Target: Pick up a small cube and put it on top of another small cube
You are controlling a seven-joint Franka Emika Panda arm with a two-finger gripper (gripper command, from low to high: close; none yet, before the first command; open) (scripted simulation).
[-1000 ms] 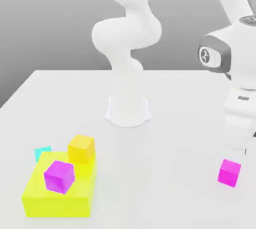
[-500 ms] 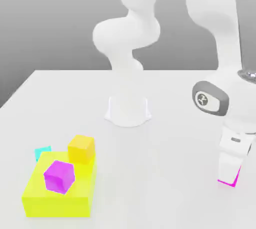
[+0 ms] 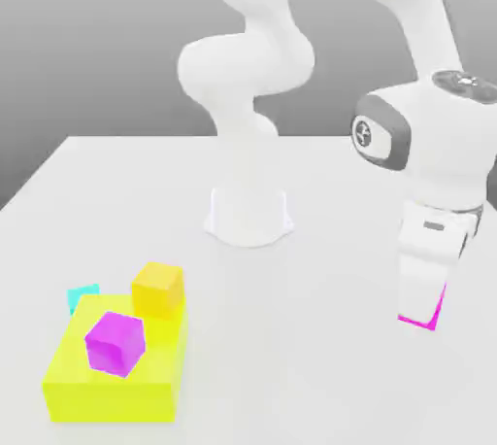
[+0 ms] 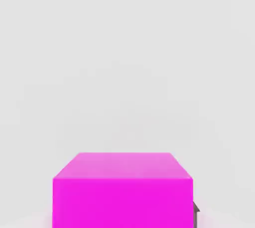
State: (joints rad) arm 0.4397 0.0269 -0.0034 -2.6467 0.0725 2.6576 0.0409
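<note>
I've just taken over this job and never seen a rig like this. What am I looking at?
The white machine is a single robot arm ending in a two-finger gripper. The exterior view looks at the scene from off the arm; the hand view comes from a camera on the hand. In the exterior view's left, a flat yellow block carries a purple cube. An orange cube is at its far right corner, and a cyan cube is at the far left one. Over on the right, the gripper holds the pink cube, which is large in the hand view.
</note>
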